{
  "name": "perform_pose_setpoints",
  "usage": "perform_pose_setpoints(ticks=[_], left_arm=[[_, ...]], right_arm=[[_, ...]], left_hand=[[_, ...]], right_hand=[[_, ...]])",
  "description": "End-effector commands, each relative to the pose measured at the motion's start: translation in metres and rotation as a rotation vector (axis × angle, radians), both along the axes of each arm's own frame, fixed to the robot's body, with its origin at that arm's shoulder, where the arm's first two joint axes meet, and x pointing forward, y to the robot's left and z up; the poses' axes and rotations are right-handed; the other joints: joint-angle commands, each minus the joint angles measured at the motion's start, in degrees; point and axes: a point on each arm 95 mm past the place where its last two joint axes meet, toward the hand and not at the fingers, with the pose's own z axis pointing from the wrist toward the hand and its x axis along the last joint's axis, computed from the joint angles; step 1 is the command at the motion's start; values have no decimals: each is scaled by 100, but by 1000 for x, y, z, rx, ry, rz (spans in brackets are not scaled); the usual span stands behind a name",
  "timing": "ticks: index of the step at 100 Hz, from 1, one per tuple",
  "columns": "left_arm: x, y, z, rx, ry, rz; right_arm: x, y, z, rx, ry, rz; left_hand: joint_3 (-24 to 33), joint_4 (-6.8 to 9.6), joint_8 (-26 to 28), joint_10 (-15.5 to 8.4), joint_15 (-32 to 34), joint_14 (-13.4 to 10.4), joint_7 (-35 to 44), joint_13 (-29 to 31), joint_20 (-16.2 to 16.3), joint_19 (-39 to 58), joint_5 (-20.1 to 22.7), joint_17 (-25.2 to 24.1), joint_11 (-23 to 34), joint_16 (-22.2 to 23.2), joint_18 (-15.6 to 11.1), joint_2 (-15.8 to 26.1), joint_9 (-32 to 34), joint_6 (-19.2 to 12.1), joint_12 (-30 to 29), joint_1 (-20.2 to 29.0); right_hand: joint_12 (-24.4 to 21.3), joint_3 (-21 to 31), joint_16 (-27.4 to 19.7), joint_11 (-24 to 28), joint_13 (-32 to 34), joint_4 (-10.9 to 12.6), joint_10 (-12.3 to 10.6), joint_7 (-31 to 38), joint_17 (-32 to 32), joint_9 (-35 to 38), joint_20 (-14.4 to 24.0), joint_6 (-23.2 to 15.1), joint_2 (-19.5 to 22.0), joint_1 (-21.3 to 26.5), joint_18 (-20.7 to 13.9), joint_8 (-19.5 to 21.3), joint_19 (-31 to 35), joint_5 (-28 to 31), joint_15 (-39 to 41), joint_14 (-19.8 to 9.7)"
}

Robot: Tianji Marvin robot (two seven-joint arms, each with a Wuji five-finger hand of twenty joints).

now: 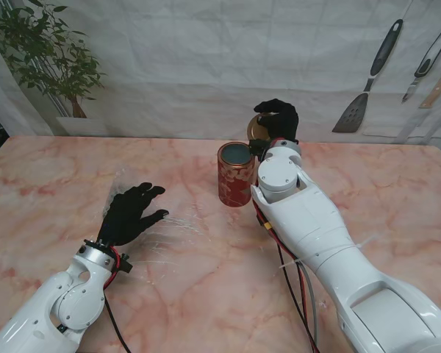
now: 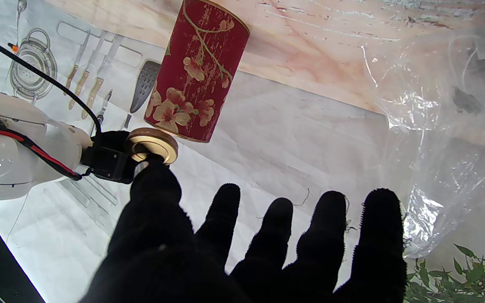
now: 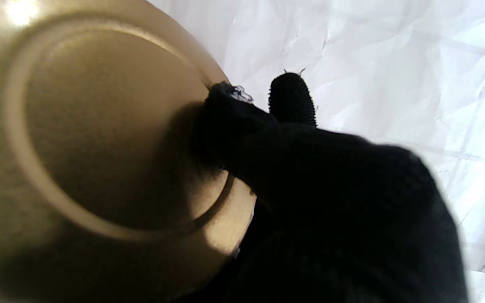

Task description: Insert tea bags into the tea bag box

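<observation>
1. Though a clear plastic bag (image 2: 444, 126) lies crumpled on the desk (image 1: 51, 184) by the left hand (image 1: 130, 212), it is empty.
2. The right wrist view is mostly filled by the gold lid (image 3: 99, 147), so little else shows there.
3. The left hand rests low over the bag, fingers spread, holding nothing.
4. The right hand (image 1: 277, 118) is raised, pinching the lid.
5. The red tin (image 1: 235, 173) stands upright and open, just beside the right wrist, nearer to me than the lid.
</observation>
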Motion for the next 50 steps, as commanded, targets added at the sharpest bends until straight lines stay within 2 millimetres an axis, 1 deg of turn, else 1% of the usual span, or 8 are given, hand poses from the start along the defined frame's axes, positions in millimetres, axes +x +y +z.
perform_pose_setpoints(ticks=[1, 50], left_arm=[[0, -1, 2, 5, 6, -4], [-1, 0, 2, 8, 1, 2]], right_arm=[[-1, 9, 5, 15, -12, 38], [-5, 34, 1, 76, 0, 153]], left_hand=[[-103, -33, 37, -80, -15, -127, 26, 18, 101, 156, 129, -25, 14, 21, -43, 202, -132, -45, 41, 271], [-100, -31, 47, -49, -29, -132, 41, -11, 88, 129, 163, -42, -18, 12, -35, 194, -135, -25, 36, 264]], right_hand=[[48, 518, -5, 233, 56, 249, 20, -38, 99, 71, 43, 22, 258, 689, -363, 70, 438, 109, 317, 297], [60, 475, 10, 221, 13, 247, 36, -67, 82, 41, 59, 49, 299, 716, -350, 81, 451, 107, 323, 323]])
